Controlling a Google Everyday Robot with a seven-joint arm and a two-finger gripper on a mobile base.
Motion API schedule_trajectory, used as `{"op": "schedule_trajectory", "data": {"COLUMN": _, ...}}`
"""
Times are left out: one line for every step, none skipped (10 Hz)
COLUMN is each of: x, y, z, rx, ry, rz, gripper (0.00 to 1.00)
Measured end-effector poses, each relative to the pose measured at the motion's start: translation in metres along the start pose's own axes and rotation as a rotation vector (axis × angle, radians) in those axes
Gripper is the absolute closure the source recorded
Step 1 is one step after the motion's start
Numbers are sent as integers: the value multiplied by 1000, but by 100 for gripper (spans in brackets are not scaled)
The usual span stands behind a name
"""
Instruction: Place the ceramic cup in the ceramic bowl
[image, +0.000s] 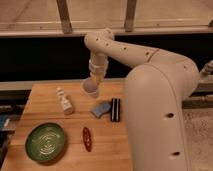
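Note:
The ceramic cup (91, 89), a small pale tumbler, is near the back edge of the wooden table (45, 95), slightly tilted. My gripper (93, 83) comes down onto it from above and is shut on its rim. The cup is clear of the table. The ceramic bowl (45, 142), a shallow green dish with white rings, sits at the table's front left, well away from the cup and gripper.
A small white bottle-shaped figure (63, 100) stands left of the cup. A dark red oblong object (87, 138) lies right of the bowl. A blue-grey pad (100, 108) and a black block (115, 109) lie below the cup. My bulky arm (160, 110) hides the table's right side.

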Motion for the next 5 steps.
{"op": "schedule_trajectory", "data": {"x": 4, "y": 17, "z": -12, "rx": 10, "ry": -2, "rz": -40, "gripper": 100}}
{"op": "schedule_trajectory", "data": {"x": 8, "y": 30, "z": -17, "rx": 22, "ry": -3, "rz": -73, "gripper": 100}}
{"op": "schedule_trajectory", "data": {"x": 14, "y": 46, "z": -22, "rx": 34, "ry": -4, "rz": -98, "gripper": 100}}
{"op": "schedule_trajectory", "data": {"x": 18, "y": 58, "z": -26, "rx": 44, "ry": -3, "rz": -113, "gripper": 100}}
{"op": "schedule_trajectory", "data": {"x": 25, "y": 77, "z": -30, "rx": 52, "ry": -2, "rz": -138, "gripper": 100}}
